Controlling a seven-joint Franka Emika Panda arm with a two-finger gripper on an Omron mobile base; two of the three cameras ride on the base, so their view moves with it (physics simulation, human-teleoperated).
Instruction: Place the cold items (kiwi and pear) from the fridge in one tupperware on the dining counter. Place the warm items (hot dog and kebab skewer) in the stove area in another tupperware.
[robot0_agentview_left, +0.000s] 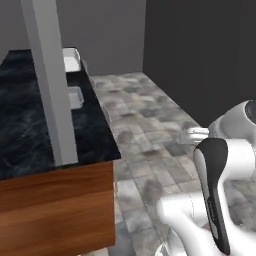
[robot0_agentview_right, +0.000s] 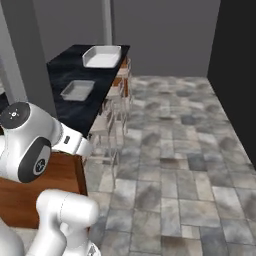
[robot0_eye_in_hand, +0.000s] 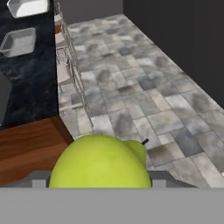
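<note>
You've got the yellow-green pear gripped in the gripper, carried above the tiled floor; both shallow grey tupperware trays on the black marble dining counter look empty, so everything's still unplaced.

You're in a home kitchen; dark marble dining counter on wood base, stools alongside, stone-tile floor.

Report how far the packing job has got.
Done: nothing packed yet; both tupperware tubs on the dark counter, the nearer and the farther, look empty. In hand: the gripper holds the green pear while still short of the counter. Left: drop the pear in, then the kiwi, hot dog and kebab skewer.
</note>
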